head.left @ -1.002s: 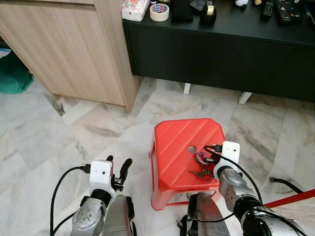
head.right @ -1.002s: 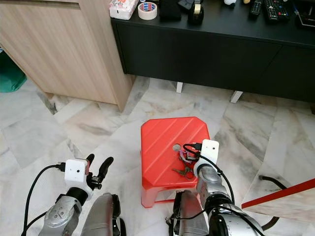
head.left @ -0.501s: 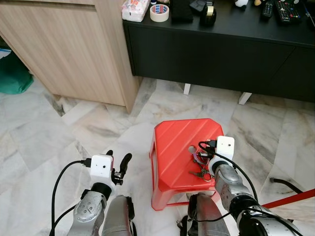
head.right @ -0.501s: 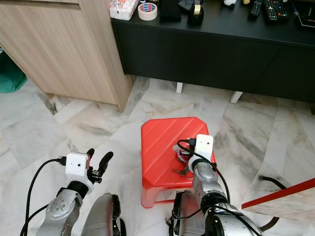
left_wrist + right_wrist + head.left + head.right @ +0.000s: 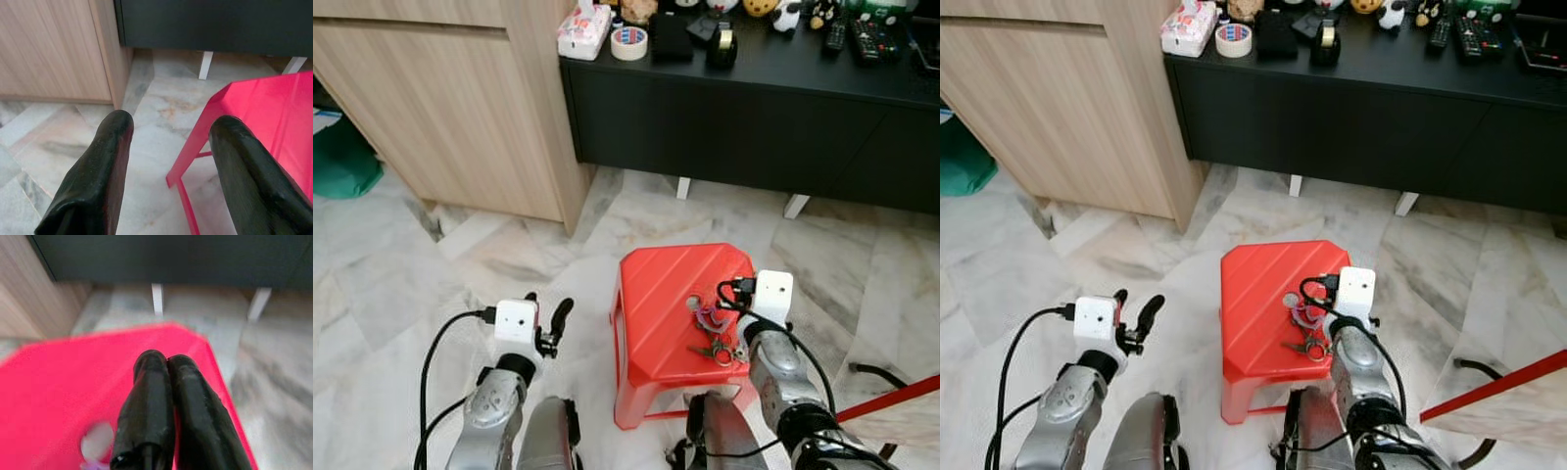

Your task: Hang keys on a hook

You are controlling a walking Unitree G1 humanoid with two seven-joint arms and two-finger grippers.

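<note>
A bunch of keys (image 5: 713,348) with a purple fob (image 5: 709,317) lies on the red plastic stool (image 5: 661,289), just beside the round hole in its top. My right gripper (image 5: 741,311) hovers low over the stool's right side, next to the keys. In the right wrist view its two black fingers (image 5: 151,396) are pressed together with nothing visible between them, above the red stool top (image 5: 58,382). My left gripper (image 5: 548,304) is open over the marble floor, left of the stool (image 5: 264,112); its fingers (image 5: 105,161) stand wide apart.
A low black cabinet (image 5: 754,113) stands behind the stool, carrying a tape roll (image 5: 629,34), a tissue pack (image 5: 584,29) and remotes. A wooden cabinet (image 5: 460,108) is at the left, a green bag (image 5: 337,157) beyond it. A black cable (image 5: 871,370) and a red strip (image 5: 891,397) lie at the right.
The camera has tipped up a little, showing more of the black cabinet's top. The right gripper shifted slightly beside the keys, which stay on the stool. The left gripper stays open.
</note>
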